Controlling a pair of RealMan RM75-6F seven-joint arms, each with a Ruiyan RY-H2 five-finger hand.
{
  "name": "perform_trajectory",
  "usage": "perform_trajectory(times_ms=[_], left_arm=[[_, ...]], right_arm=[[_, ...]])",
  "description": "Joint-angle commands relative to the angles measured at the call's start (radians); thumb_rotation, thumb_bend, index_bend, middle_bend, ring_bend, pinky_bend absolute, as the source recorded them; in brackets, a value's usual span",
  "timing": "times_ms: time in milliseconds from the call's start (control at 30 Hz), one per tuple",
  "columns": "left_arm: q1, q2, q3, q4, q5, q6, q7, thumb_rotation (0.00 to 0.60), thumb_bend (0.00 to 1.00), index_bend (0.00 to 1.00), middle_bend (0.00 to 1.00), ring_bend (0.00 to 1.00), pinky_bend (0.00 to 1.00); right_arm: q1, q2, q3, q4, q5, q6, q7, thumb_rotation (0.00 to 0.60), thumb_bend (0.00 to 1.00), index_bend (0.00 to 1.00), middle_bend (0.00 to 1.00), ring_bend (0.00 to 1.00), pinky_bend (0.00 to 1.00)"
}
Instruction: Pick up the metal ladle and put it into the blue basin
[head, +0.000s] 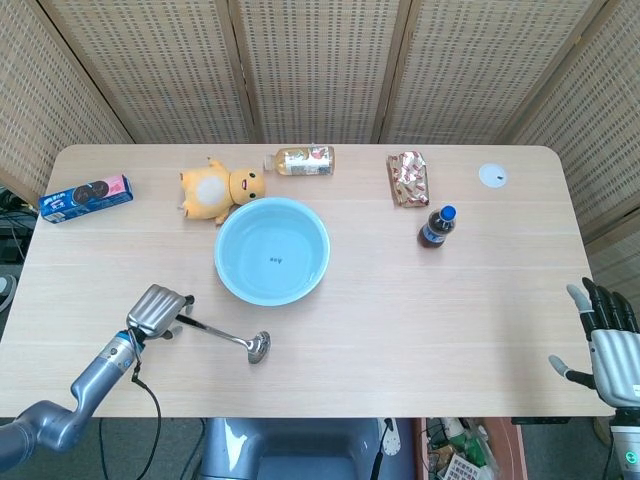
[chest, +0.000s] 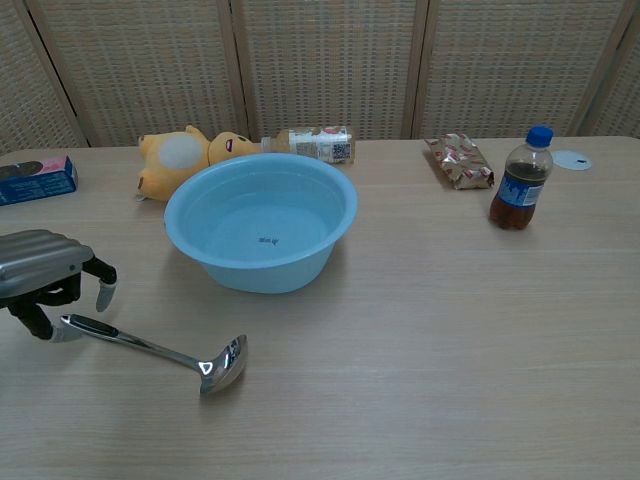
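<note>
The metal ladle (head: 225, 335) lies flat on the table in front of the blue basin (head: 219, 256), its black handle end to the left and its bowl to the right. In the chest view the ladle (chest: 150, 347) lies the same way, left of and nearer than the basin (chest: 250, 270). My left hand (head: 158, 310) hovers over the handle end, fingers hanging down and apart around it, in the chest view too (chest: 45, 275). It does not grip the handle. At the table's right edge my right hand (head: 608, 335) stays open and holds nothing.
A yellow plush toy (head: 215, 187) and a lying bottle (head: 300, 160) sit behind the basin. A biscuit box (head: 86, 197) is at the far left. A snack pack (head: 408, 178), a cola bottle (head: 435, 227) and a white disc (head: 492, 176) are at the back right.
</note>
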Motion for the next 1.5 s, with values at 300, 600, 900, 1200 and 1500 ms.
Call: perform_trajectory(times_ms=[300,600,900,1200,1500], left_arm=[[-0.022,-0.033,-0.001,0.011,-0.047,-0.029,0.079,0.6,0.3,0.5,1.0,1.0,1.0],[-0.035,-0.049,0.002,0.021,-0.065,-0.043,0.098,0.6,0.3,0.51,1.0,1.0,1.0],[-0.046,-0.069,0.011,0.033,-0.093,-0.071,0.134,0.6,0.31,0.53,1.0,1.0,1.0],[-0.049,-0.062,0.016,0.017,-0.107,-0.069,0.152,0.6,0.38,0.7,1.0,1.0,1.0],[-0.043,0.011,0.012,-0.067,-0.079,0.001,0.14,0.6,0.44,0.74,1.0,1.0,1.0]], right_arm=[[0.001,0.002,-0.001,0.002,0.003,-0.003,0.008,0.6,0.0,0.0,0.0,0.0,0.0],[0.002,0.002,-0.001,0.003,0.004,-0.005,0.006,0.6,0.0,0.0,0.0,0.0,0.0],[0.002,0.003,-0.003,0.0,0.004,-0.005,0.008,0.6,0.0,0.0,0.0,0.0,0.0],[0.003,0.003,-0.002,0.002,0.006,-0.006,0.012,0.6,0.0,0.0,0.0,0.0,0.0],[0.003,0.002,-0.004,0.002,0.005,-0.007,0.008,0.6,0.0,0.0,0.0,0.0,0.0]])
